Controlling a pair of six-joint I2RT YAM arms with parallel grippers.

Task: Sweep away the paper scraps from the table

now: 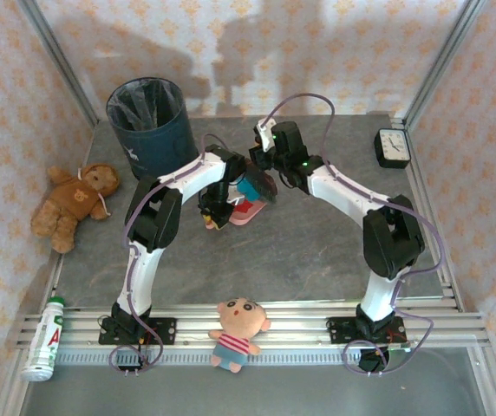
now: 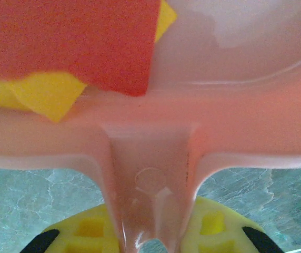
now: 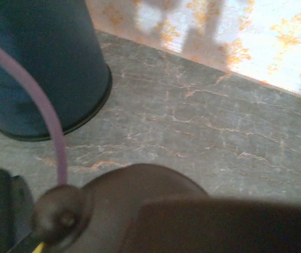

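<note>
Left gripper [image 2: 150, 240] clamps the handle of the pink plastic dustpan [image 2: 234, 132]. Red and yellow paper scraps [image 2: 77, 42] lie inside it. Right gripper [image 1: 259, 176], clenched, crowds alongside. A dark blue round bin [image 1: 148, 121] stands behind.

There is one bench [image 1: 300, 251]. There are two robot arms, one left arm [image 1: 148, 251] and one right arm [image 1: 387, 243]. There is one dark blue bin [image 1: 148, 121], one black clock [image 1: 394, 147], one brown teddy bear [image 1: 75, 204], one little doll [image 1: 238, 334] in a striped top and one white bottle [image 1: 47, 340] with a green cap. There is one pink dustpan [image 2: 234, 105]. The paper scraps [image 2: 71, 42] in the left wrist view count like this: one big red piece [image 2: 98, 63] and two yellow bits [image 2: 48, 97], one poking out at each side. If the yellow bits are joined under the red, I cannot tell.
</note>
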